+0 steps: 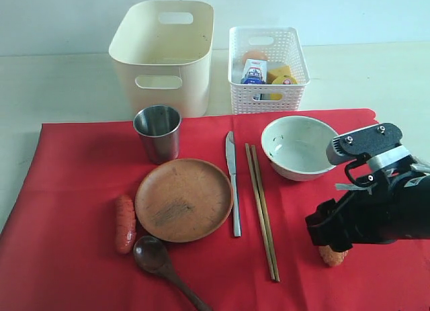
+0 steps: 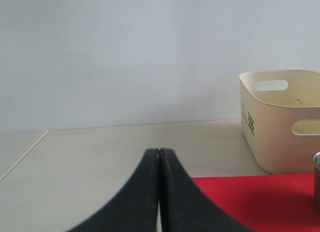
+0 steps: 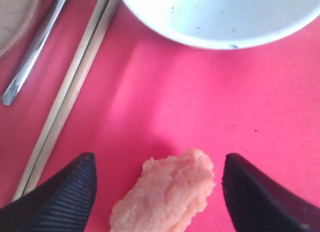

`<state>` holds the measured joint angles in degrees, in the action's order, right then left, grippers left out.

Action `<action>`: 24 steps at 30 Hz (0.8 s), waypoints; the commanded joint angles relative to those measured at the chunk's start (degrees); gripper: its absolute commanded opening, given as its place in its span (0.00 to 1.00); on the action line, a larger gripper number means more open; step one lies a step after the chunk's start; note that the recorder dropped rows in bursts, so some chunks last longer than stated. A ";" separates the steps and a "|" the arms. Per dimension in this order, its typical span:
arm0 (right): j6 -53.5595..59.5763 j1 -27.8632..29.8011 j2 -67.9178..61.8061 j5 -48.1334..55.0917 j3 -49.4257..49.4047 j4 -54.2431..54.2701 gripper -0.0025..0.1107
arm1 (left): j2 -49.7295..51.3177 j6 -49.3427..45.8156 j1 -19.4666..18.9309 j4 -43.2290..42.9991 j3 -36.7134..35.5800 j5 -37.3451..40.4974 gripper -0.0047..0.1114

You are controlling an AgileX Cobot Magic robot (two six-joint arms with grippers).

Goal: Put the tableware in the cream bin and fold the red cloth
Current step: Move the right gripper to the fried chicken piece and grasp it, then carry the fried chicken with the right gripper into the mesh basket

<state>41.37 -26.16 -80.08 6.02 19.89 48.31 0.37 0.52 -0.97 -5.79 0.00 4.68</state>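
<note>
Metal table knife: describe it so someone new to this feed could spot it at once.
On the red cloth, look between the round brown plate and the white bowl. The knife lies right beside the plate's rim; it is shiny silver and shorter, while the chopsticks on its bowl side are pale wood.

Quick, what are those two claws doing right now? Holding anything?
Left gripper: shut, holding nothing.
Right gripper: open, straddling an orange food piece, not gripping it.
</note>
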 commanded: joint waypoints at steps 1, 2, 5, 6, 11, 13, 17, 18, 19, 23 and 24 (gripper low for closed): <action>0.45 -0.15 -4.01 -1.71 -0.09 -0.49 0.63 | -0.37 0.19 -0.06 -0.09 0.00 0.09 0.04; 0.45 -0.15 -5.30 -2.21 -0.09 -0.49 0.62 | -0.37 0.19 -0.06 -0.09 0.00 0.09 0.04; 0.55 -0.15 -8.56 -2.57 -0.09 -0.36 0.59 | -0.37 0.19 -0.06 -0.09 0.00 0.09 0.04; 0.55 -0.15 -8.70 -2.74 -0.09 -0.36 0.56 | -0.37 0.19 -0.06 -0.09 0.00 0.09 0.04; 0.55 -0.15 -5.91 -0.59 -0.09 -0.36 0.25 | -0.37 0.19 -0.06 -0.09 0.00 0.09 0.04; 0.55 -0.15 -3.11 2.27 0.04 -0.36 0.13 | -0.37 0.19 -0.06 -0.09 0.00 0.09 0.04; 0.55 -0.15 4.09 4.33 1.44 -0.36 0.02 | -0.37 0.19 -0.06 -0.09 0.00 0.09 0.04; 0.55 -0.15 6.13 4.15 2.21 -0.36 0.02 | -0.37 0.19 -0.06 -0.09 0.00 0.09 0.04; 0.55 -0.15 7.97 3.50 3.22 -0.36 0.02 | -0.37 0.19 -0.06 -0.09 0.00 0.09 0.04; 0.55 -0.15 11.43 -4.57 8.90 -0.73 0.02 | -0.37 0.19 -0.06 -0.09 0.00 0.09 0.04; 0.55 -0.15 11.24 -7.19 10.75 -0.73 0.02 | -0.37 0.19 -0.06 -0.09 0.00 0.09 0.04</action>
<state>41.64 -26.16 -69.82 5.57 26.73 48.02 0.37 0.52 -0.97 -5.79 0.00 4.68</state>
